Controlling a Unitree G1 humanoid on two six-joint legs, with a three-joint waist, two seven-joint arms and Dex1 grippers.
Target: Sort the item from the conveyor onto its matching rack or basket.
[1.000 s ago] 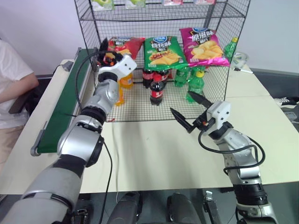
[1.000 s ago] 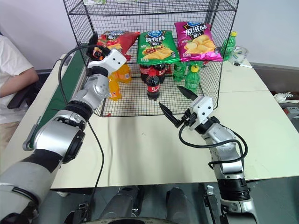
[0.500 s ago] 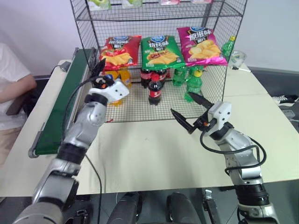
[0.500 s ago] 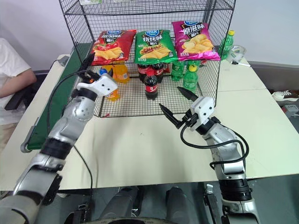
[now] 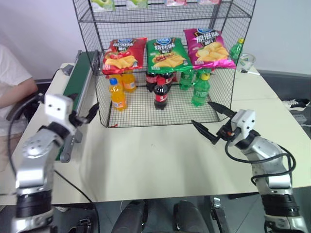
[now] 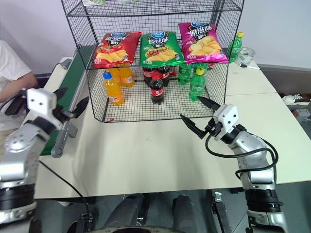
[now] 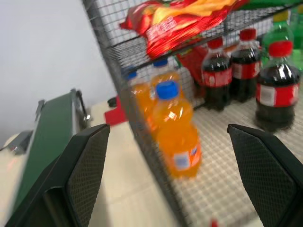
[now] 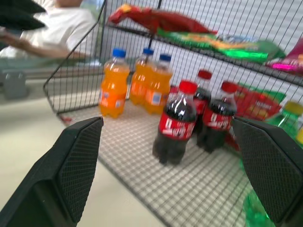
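Black wire rack [image 5: 228, 58]: top tier cut off.
Middle tier: holding red crisp bag [image 5: 122, 54].
Left gripper [image 6: 71, 104]: spread, empty.
Right gripper [image 5: 210, 120]: spread, empty.

light: bright, even | shadows: soft | wrist views: motion-blurred | head views: sharp

Left gripper [image 6: 72, 108]: now at the frame's left edge beside the conveyor [image 6: 73, 82], pulled back from the rack [image 6: 150, 58], fingers spread and empty.
Red crisp bag [image 6: 113, 49]: now lies uncovered on the rack's middle tier, left of the green bag [image 6: 158, 48]; a second ago the left gripper was at it.
Right gripper [image 6: 198, 115]: shifts slightly toward the frame's right.
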